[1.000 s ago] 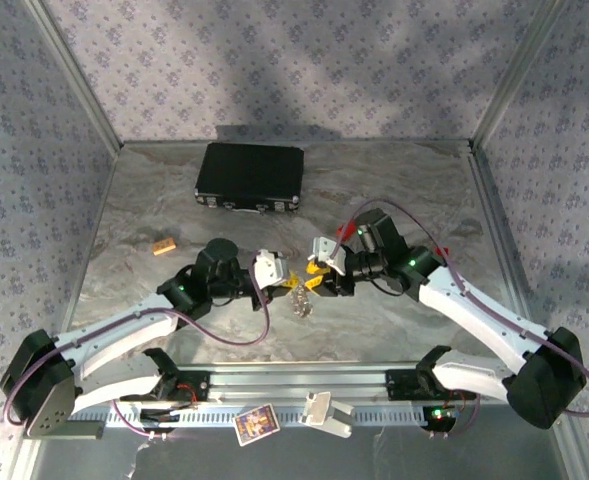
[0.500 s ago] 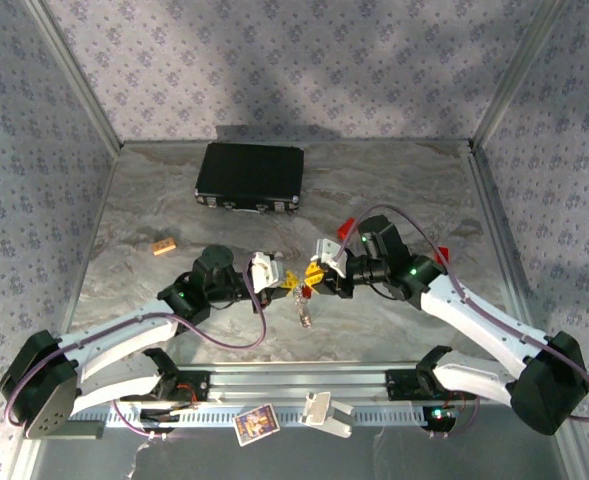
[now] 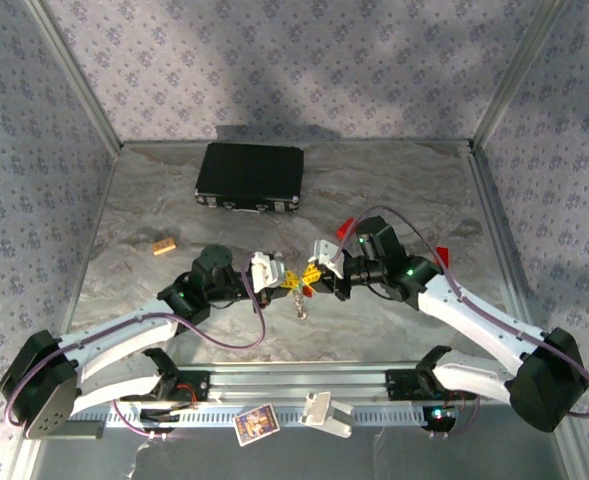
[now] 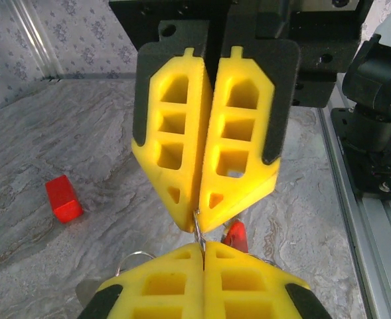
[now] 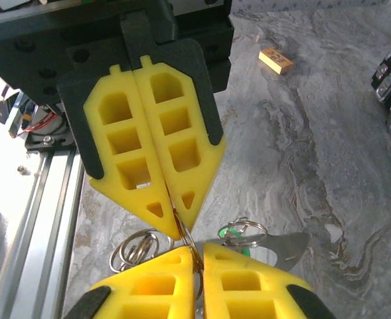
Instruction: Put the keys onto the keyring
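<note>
**Two grippers pinching one keyring at mid-tabletop**

Counting what is lying on the tabletop [image 3: 394, 200]: one black case [image 3: 250, 177] is sitting at the far side, one tan block [image 3: 164, 245] is lying to the left, and two red blocks are resting just behind the right arm. One card [image 3: 256, 423] is lying on the rail at the near edge.

Two keys are showing, one green key [image 5: 231, 235] in the right wrist view and one red key [image 4: 235, 234] in the left wrist view. Both are sitting close under the yellow fingertips. One keyring [image 3: 300, 302] is hanging below the point where the arms are meeting. Its silvery rings [image 5: 137, 251] are overlapping too much to count, and I cannot tell whether it is touching the tabletop.

The left gripper [image 3: 292, 283] is clenching fully, its pads pressing flat together on a thin wire loop of the keyring. The right gripper [image 3: 307, 280] is facing it tip to tip. Its jaws are closing down to a hairline slit, and the same wire is running into that slit.
</note>
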Robot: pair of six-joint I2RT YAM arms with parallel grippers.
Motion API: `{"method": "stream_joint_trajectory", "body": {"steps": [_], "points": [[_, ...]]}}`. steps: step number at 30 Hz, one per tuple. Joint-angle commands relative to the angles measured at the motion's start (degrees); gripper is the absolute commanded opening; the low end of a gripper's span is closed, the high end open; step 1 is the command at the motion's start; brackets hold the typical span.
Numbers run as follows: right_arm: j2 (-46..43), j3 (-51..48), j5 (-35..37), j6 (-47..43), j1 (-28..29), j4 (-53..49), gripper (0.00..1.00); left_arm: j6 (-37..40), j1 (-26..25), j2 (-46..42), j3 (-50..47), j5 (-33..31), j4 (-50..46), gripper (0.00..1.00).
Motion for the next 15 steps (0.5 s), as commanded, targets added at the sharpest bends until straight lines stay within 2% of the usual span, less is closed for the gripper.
{"method": "stream_joint_trajectory", "body": {"steps": [1, 2, 4, 6, 7, 10, 15], "points": [[0.67, 1.78, -1.30, -0.29, 0.25, 0.15, 0.04, -0.67, -0.36, -1.10, 0.69, 3.12, 3.88, 0.00], [0.80, 2.12, -1.63, -0.78, 0.26, -0.69, 0.00, -0.81, -0.41, -1.09, 0.77, 3.15, 3.93, 0.00], [0.81, 3.19, -1.95, -1.99, 0.20, -2.88, 0.00, -0.86, -0.40, -0.99, 1.16, 1.68, 2.87, 0.01], [0.80, 4.49, -1.18, -3.26, 0.27, -5.49, 0.00, -0.24, -0.41, -0.56, 2.64, -1.80, -1.33, 0.14], [0.93, 5.33, -0.35, -4.19, 0.48, -7.27, 0.00, 0.77, -0.37, -0.13, 3.84, -2.87, -4.81, 0.16], [1.93, 8.12, 2.40, -7.36, 1.42, -13.08, 0.00, 3.00, -0.41, 0.94, 6.56, -3.45, -10.94, 0.17], [4.77, 12.20, 6.82, -10.65, 3.92, -18.92, 0.00, 4.00, -0.33, 1.84, 8.19, -3.06, -12.95, 0.13]]}}
